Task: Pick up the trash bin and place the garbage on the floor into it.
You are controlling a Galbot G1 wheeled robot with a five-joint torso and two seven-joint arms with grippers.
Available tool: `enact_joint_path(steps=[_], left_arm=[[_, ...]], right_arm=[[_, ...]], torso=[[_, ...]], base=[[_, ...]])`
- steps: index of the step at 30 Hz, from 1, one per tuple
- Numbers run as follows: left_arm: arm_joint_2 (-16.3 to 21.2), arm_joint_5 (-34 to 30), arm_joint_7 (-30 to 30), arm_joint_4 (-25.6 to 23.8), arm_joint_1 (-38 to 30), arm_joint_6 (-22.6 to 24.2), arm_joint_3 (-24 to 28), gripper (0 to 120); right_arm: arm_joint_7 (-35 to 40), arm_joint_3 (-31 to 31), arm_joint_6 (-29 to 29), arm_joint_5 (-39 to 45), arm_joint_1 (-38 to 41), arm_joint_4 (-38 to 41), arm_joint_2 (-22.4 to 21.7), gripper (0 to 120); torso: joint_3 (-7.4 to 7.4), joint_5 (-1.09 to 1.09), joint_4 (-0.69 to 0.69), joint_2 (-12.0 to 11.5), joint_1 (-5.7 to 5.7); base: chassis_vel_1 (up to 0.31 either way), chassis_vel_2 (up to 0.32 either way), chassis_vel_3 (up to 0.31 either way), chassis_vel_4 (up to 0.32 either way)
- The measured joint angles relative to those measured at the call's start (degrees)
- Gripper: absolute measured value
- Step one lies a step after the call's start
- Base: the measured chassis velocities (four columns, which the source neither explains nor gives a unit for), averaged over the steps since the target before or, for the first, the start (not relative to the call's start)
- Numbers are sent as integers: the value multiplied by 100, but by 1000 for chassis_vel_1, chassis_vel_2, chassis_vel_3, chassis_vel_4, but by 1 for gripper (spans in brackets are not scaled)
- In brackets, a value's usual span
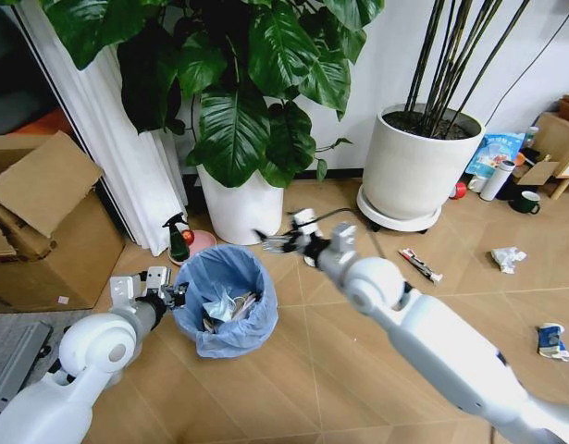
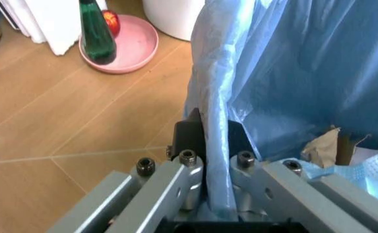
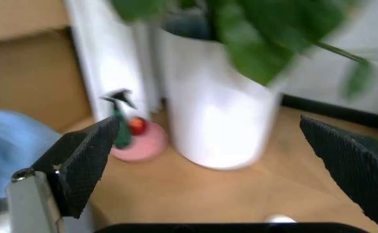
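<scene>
The trash bin [image 1: 224, 298], small and round with a pale blue bag liner, stands on the floor [image 1: 321, 370] with litter inside it. My left gripper [image 1: 176, 296] is shut on its near-left rim; in the left wrist view the black fingers [image 2: 187, 135] pinch the rim and blue liner [image 2: 293, 73]. My right gripper [image 1: 277, 243] hovers open just past the bin's far right edge, its fingers [image 3: 85, 160] spread wide and holding nothing. Garbage lies to the right: a long thin wrapper [image 1: 420, 265], a white tissue wad [image 1: 508, 258] and a blue-white packet [image 1: 550, 339].
Two big white plant pots [image 1: 242, 208] [image 1: 415, 171] stand behind the bin. A spray bottle [image 1: 178, 239] sits on a pink saucer [image 2: 134, 48] beside the nearer pot. A cardboard box [image 1: 43, 222] is at the left. A white bottle [image 1: 495, 180] and a dark mug [image 1: 525, 202] are at the far right.
</scene>
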Motion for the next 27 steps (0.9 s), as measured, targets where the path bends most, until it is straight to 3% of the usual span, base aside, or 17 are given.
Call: enact_joint_path(steps=[9,13,27], left_arm=[[-21,175,33,-74,74,-91,-36,0],[-34,251,63,-88,88,-110,-35,0],[1,332,72,-196,145,-149,-17,0]], right_arm=[[-201,1417,-60,-674,-1382,-101,-51,100],[-242,1701,-5,-774,-1695,-72,-15,100],[-307,1891,38,-912,-2035,-45,135,100]], torso=[[0,1,0,0,0],[-1,1,0,0,0],[0,-1,2,0,-1]], base=[[0,0,0,0],[0,0,0,0],[-23,-5,21,5]])
